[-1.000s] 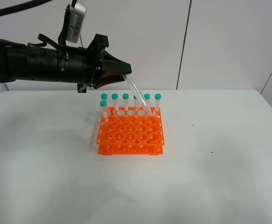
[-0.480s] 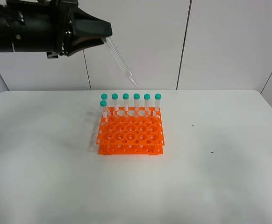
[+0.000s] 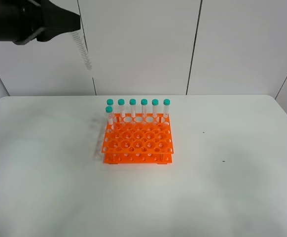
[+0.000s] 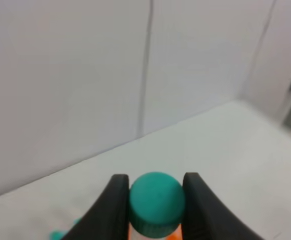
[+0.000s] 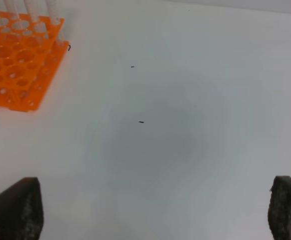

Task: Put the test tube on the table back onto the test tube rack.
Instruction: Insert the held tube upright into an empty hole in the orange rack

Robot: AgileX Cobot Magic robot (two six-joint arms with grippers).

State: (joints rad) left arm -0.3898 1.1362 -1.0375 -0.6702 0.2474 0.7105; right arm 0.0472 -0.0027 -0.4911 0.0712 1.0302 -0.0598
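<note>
Gripping the tube (image 3: 82, 48) by its teal cap (image 4: 155, 202), the left tool (image 3: 73, 23) sits at the upper left of the high view, jaws closed on the cap from both sides. The tube hangs below it on a slant, tip pointing down and slightly right. It is high above the bench (image 3: 232, 187) and well up and left of the rack (image 3: 137, 140) at frame centre. Seven capped tubes (image 3: 144, 108) stand in the rack: six along the back row and one at the left end of the next row. To place it well, I judge the tube should first be brought upright and carried over a free hole in that second row. It should then be lowered slowly so the tip passes both tiers without nudging neighbours, and let go only once seated. The right tool (image 5: 153, 210) hangs wide open over bare bench beside the rack, holding nothing.
</note>
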